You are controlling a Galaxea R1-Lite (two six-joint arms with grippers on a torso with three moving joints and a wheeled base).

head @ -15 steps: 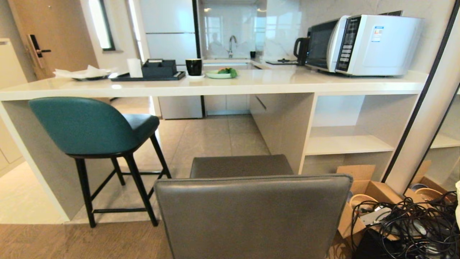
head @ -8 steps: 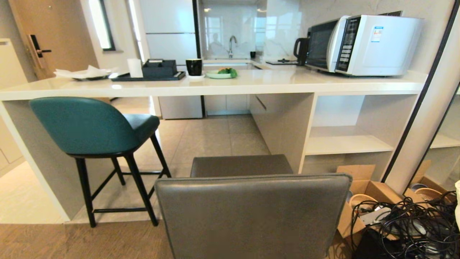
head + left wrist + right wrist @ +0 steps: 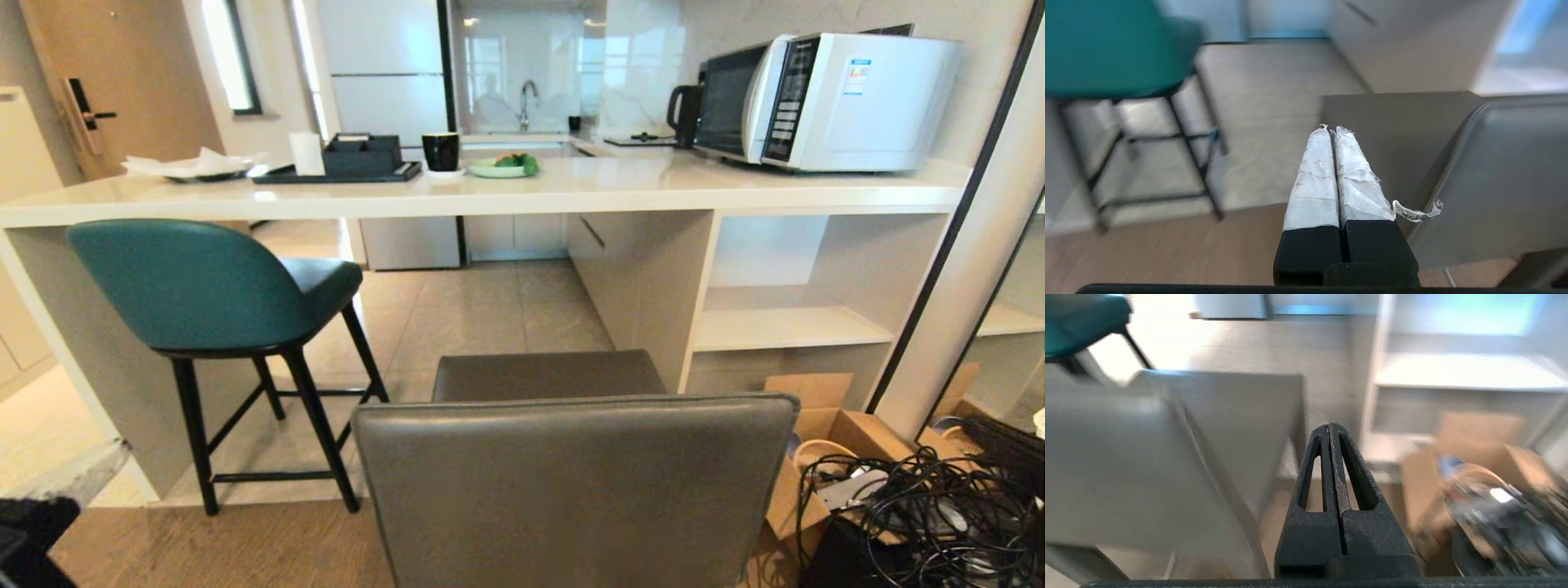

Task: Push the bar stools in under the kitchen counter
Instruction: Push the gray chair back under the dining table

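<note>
Two bar stools are seen before the kitchen counter (image 3: 490, 196), a long glossy off-white top with a matching slab side and open white shelf cubbies (image 3: 788, 327) at the right. The teal stool (image 3: 204, 286), with a curved padded back and thin black splayed legs, is placed at the left, its seat partly tucked under the counter edge. The grey stool (image 3: 571, 482), leather with a square back, is set nearest, in the middle, well clear of the counter; its seat is turned toward the counter.

The left gripper (image 3: 1331, 130) is held fully closed, its white-wrapped fingers pressed together, with nothing gripped, beside the grey stool's left edge. The right gripper (image 3: 1329, 426) is likewise closed and empty, beside the stool's right edge. Neither touches the stool.

The grey stool's legs are mostly hidden behind its back. Both wrist views are blurred. A cardboard box (image 3: 824, 425) and tangled cables (image 3: 939, 506) are cut off at the near right.
</note>
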